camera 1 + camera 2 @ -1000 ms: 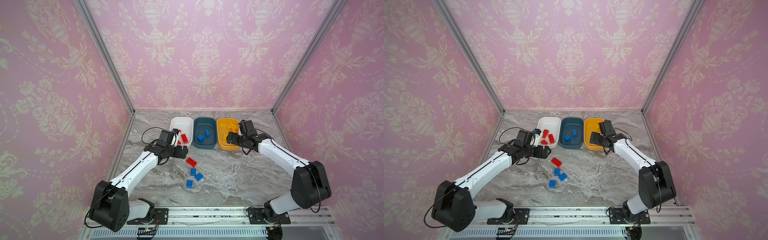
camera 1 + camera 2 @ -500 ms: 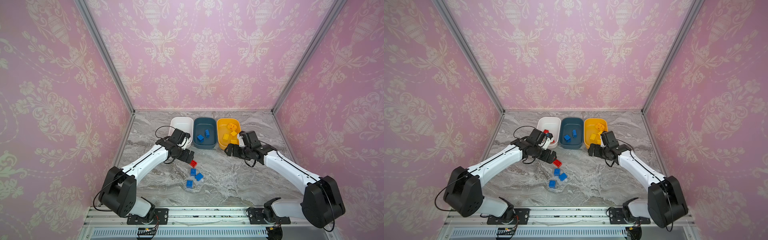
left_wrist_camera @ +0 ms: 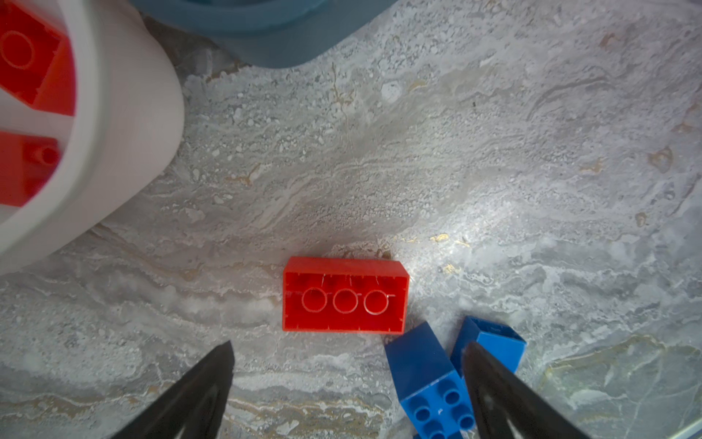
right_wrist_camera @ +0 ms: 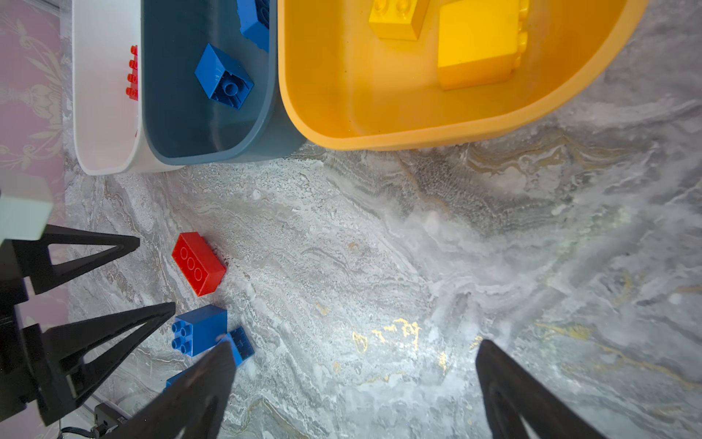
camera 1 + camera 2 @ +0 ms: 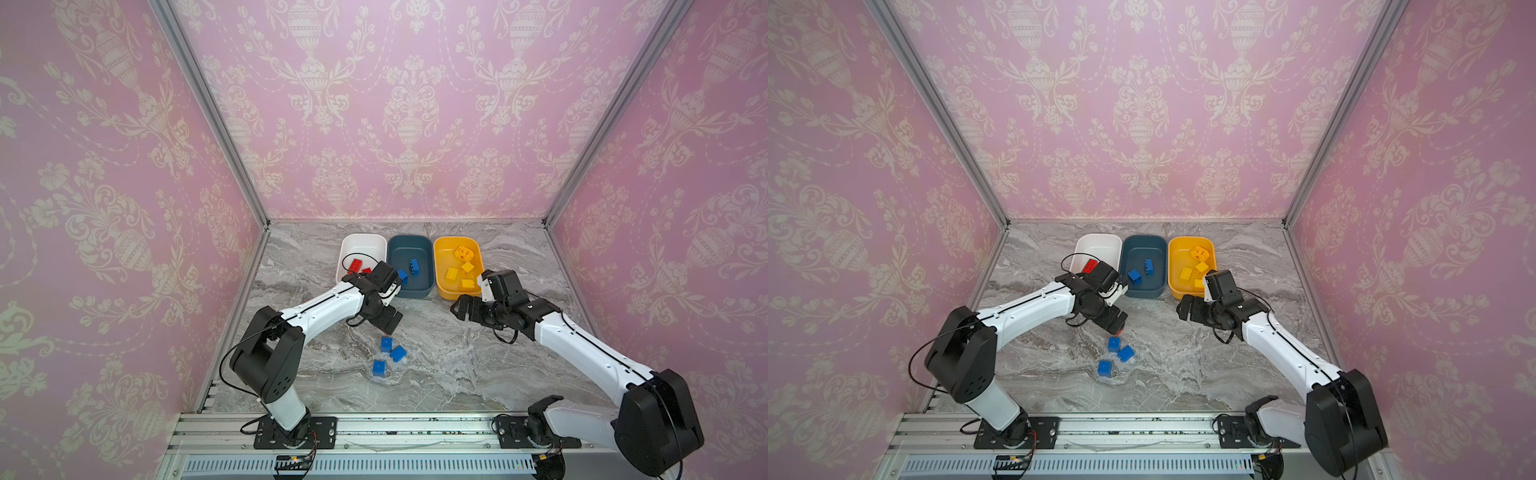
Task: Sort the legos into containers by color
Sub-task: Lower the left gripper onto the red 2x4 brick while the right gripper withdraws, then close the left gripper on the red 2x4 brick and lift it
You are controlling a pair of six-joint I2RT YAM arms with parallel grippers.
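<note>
On the counter (image 5: 457, 353) before the white tub (image 5: 363, 243), my left gripper (image 3: 347, 344) hangs wide open over an upturned red brick (image 3: 345, 300) — three blue bricks (image 5: 398, 353) lie just nearer. My right gripper (image 4: 353, 342), equally wide and empty, hovers near the yellow tub (image 5: 455, 241).

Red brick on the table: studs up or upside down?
Upside down: the red brick lies flat on the table, hollow underside with three round tubes facing up.
</note>
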